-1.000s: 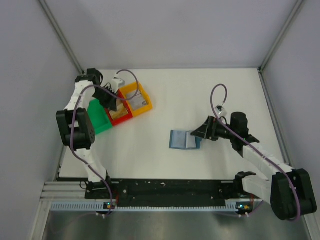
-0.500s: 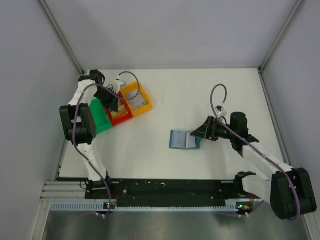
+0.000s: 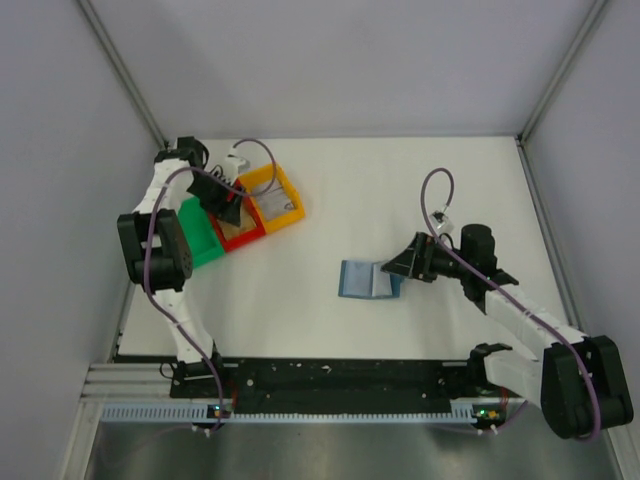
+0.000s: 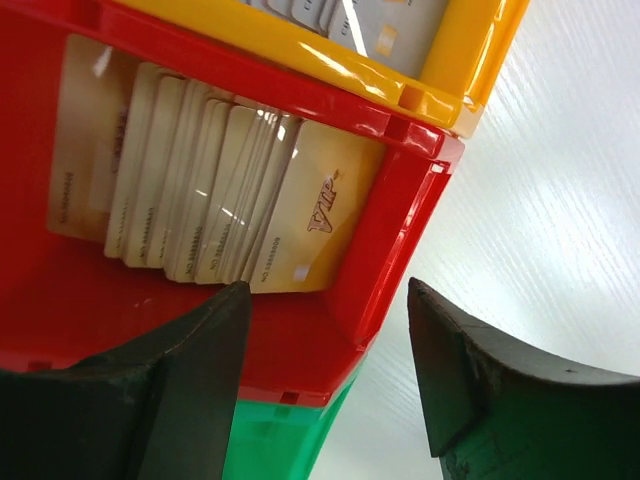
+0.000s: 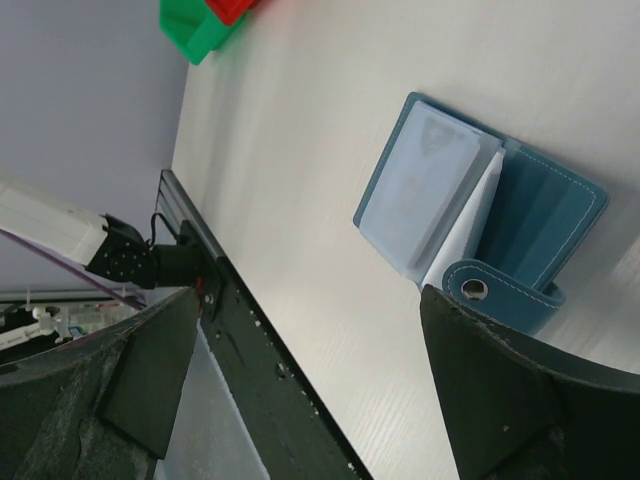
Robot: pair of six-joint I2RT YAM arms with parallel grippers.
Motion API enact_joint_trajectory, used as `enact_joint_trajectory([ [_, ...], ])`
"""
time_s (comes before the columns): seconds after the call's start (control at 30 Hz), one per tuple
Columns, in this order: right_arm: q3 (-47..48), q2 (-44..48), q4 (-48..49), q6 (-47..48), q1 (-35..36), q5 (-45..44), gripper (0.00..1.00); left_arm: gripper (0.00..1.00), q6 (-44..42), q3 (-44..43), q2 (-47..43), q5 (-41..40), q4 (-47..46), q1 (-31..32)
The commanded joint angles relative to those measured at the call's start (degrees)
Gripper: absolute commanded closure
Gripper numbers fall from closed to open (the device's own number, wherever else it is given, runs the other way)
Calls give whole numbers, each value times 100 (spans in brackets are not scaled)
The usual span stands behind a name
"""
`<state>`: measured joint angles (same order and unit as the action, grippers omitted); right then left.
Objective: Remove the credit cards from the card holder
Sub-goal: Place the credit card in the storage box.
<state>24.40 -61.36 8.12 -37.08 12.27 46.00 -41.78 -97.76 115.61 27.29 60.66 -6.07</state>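
**Item 1, card holder** point(image 3: 367, 279): blue, lying open and flat on the table point(image 3: 440, 180), just right of centre. The paler pocket leaves face up, and the snap tab point(image 5: 474, 290) is at the holder's three o'clock edge. Whether the pockets hold any cards cannot be told.

**Item 2, right gripper** point(image 3: 402, 267): at three o'clock of the holder, low and just beside its edge. The jaws are spread wide with nothing between them, and no contact with the holder shows.

**Item 3, left gripper** point(image 4: 328, 290): at ten o'clock of the table, hanging over the red tray point(image 4: 390, 230). The jaws are parted and empty, straddling the tray's corner wall.

**Item 4, trays**: green tray point(image 3: 200, 238), red tray and yellow tray point(image 3: 272, 197) sit in a touching row. The red tray holds a fanned stack of gold cards point(image 4: 200, 190) (the top one is marked VIP). The yellow tray holds grey cards point(image 4: 380, 25).

**Step in hand (judged)**: the drop-off end of a transfer, with the empty left jaws over sorted cards.

**Next move (judged)**: the left gripper lifts clear of the tray wall and draws back toward the corner behind the trays. At the holder it would need a narrow pinch on one card edge, pulled along the pocket's opening. The right gripper would pin the holder's three o'clock panel so it does not slide or fold.
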Motion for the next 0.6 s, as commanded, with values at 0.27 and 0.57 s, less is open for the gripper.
enact_joint_trajectory([
  [0.27, 696, 221, -959, 754, 196, -722, 9, 1, 2901, 923, -2839, 275, -2248, -9],
  [0.57, 1646, 195, -2279, 1668, 1311, -2647, 10, 2, 6241, 4164, -5021, 1375, -5651, 272],
])
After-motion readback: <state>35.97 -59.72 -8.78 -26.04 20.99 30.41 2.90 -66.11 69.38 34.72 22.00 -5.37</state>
